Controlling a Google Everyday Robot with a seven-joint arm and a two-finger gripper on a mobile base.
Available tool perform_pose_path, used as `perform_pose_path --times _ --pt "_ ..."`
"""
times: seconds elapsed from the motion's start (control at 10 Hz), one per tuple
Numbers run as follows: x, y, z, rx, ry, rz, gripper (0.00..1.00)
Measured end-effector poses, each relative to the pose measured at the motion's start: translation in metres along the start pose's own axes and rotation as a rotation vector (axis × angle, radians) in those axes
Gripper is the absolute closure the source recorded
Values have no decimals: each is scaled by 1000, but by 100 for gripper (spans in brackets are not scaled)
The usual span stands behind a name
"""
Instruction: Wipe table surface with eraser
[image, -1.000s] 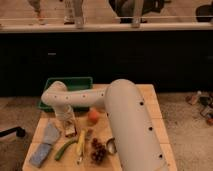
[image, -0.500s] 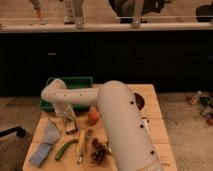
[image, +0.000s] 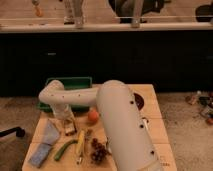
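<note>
On the left of the table surface (image: 155, 127), past the cloth (image: 49, 134), the eraser (image: 68, 128) lies pressed to the wood directly under the gripper (image: 65, 121), its long axis running roughly toward the camera. The jaws are pressed together on the eraser from above. The arm (image: 122, 125) sweeps from lower right, elbows near the green tray (image: 67, 81), and drops straight down.

Green tray (image: 75, 81); tan table surface (image: 150, 131); white arm (image: 120, 125).
</note>
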Motion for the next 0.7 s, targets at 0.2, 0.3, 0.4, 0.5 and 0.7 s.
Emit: perform_pose_path --times 0.2,0.3,0.4,0.5,0.7 --pt "-19 -12 -3 2 0 -28 100" --pt "-23 -15 -4 1 1 -38 100" --pt "-26 -16 -5 1 1 -42 100" --pt "-27 -13 -5 3 3 -37 100" --pt "-23 -2 -5 12 6 -15 100"
